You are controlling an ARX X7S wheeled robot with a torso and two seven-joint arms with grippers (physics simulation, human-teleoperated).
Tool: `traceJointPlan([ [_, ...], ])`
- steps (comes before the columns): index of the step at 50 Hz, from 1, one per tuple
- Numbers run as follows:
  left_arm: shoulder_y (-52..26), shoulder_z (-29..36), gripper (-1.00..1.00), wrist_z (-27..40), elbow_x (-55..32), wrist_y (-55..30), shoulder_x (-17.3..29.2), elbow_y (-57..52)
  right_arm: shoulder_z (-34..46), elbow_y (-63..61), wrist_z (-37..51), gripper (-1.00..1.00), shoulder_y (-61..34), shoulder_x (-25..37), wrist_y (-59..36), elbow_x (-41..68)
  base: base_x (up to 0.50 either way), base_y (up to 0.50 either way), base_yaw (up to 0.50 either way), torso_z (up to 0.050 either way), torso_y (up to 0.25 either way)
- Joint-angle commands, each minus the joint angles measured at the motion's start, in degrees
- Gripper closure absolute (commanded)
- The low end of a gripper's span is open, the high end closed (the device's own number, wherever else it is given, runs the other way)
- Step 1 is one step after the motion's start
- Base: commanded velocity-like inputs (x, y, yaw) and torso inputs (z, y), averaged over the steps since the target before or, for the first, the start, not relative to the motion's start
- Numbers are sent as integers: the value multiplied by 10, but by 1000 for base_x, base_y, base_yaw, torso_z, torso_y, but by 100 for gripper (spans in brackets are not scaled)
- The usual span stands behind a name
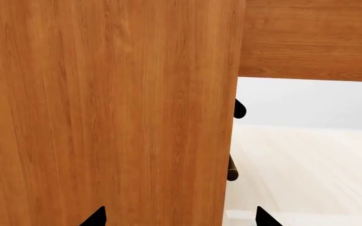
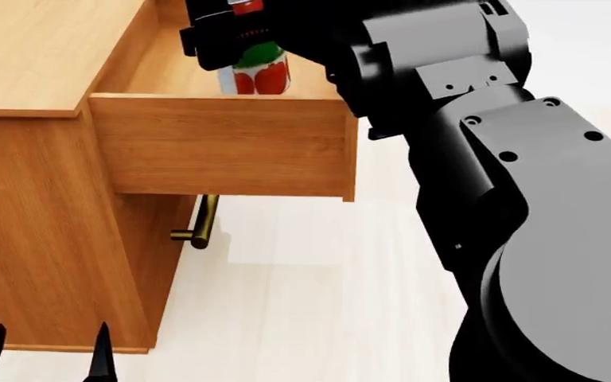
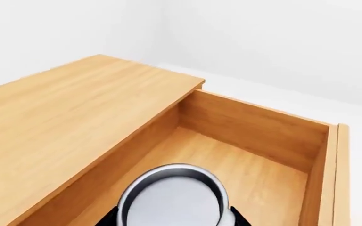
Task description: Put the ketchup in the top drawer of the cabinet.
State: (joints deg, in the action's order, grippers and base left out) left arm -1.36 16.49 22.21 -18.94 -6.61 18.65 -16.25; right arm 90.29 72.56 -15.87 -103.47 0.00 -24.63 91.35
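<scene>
The ketchup point(image 2: 261, 72), a red-labelled tin with a green band, is held upright by my right gripper point(image 2: 244, 48) inside the pulled-out top drawer point(image 2: 220, 143) of the cabinet point(image 2: 29, 48). The drawer front hides the tin's base, so I cannot tell whether it touches the drawer floor. In the right wrist view the tin's silver top point(image 3: 171, 197) sits between the fingers of the right gripper point(image 3: 175, 219), above the drawer floor point(image 3: 231, 165). My left gripper point(image 2: 42, 358) is open and empty, low beside the cabinet's side point(image 1: 105, 113); it also shows in the left wrist view point(image 1: 181, 219).
The lower drawer's brass handle point(image 2: 201, 227) sticks out under the open drawer and shows in the left wrist view point(image 1: 231, 169). My right arm point(image 2: 518, 199) fills the right of the head view. Pale floor point(image 2: 305, 302) lies in front of the cabinet.
</scene>
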Motion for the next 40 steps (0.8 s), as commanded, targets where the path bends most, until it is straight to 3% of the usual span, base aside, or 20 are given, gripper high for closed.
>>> traceJointPlan([
  [1, 1, 1, -100, 1, -1, 3, 1, 1, 1, 2, -2, 100, 7, 0, 13, -3, 0, 0, 0, 0, 0],
  [29, 2, 5, -100, 4, -2, 10, 3, 7, -2, 4, -4, 100, 23, 0, 17, -9, 0, 0, 0, 0, 0],
  [30, 2, 5, -100, 5, -1, 10, 4, 6, -2, 4, -4, -100, 22, 0, 17, -8, 0, 0, 0, 0, 0],
  [40, 3, 5, -100, 7, -3, 10, 6, 3, -1, 1, -3, -100, 20, 0, 22, -2, 0, 0, 0, 2, 0],
])
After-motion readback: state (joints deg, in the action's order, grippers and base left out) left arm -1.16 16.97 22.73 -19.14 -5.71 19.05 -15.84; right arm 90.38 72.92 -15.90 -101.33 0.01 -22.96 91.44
